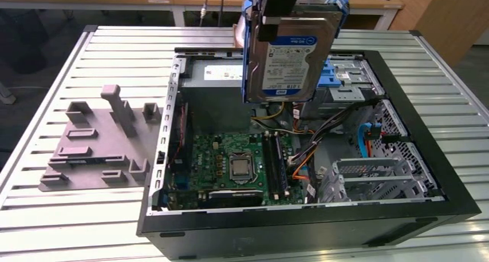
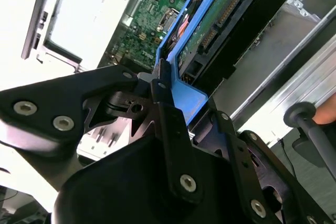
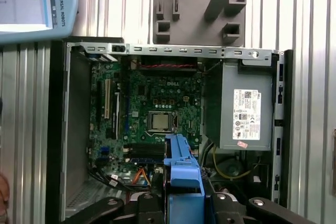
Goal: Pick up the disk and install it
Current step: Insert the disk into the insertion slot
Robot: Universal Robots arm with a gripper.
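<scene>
The hand (image 1: 276, 23) is clamped on the blue bracket of the disk (image 1: 294, 59), jaws closed against its edges. The disk hangs upright in the upper centre of the exterior view, above the open computer case (image 1: 306, 219) resting on the counter (image 1: 46, 227).

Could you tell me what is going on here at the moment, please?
The robot arm's gripper is shut on the disk, clamping it by its blue bracket, and holds it upright in the air over the open computer case. The disk hangs above the case's interior, near the motherboard, and is not yet seated in any bay. A grey fixture plate lies on the slatted table at the exterior view's left.
</scene>
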